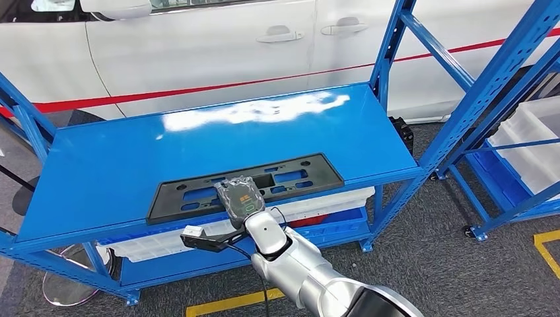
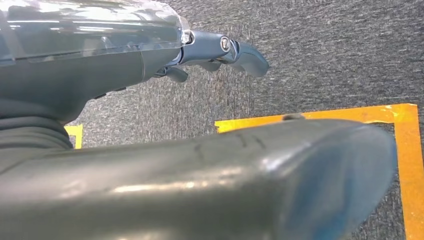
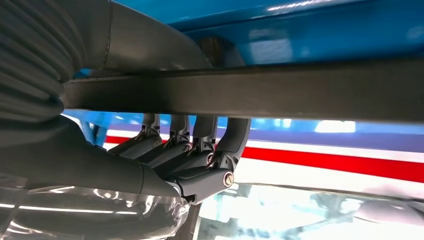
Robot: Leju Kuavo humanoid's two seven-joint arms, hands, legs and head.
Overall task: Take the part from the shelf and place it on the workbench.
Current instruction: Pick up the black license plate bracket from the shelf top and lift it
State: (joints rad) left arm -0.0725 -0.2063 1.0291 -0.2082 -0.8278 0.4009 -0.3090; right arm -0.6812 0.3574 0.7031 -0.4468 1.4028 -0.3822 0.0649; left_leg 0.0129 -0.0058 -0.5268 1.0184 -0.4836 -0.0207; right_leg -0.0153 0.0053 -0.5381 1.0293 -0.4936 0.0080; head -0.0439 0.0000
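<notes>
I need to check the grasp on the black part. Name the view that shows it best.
Right wrist view: it shows the part's edge with fingers around it. In the head view, the whole black part lies on the blue shelf, the right hand on it.

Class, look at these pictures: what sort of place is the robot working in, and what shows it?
Probably a car workshop or factory floor: a white car, blue steel shelving, and yellow floor markings.
</notes>
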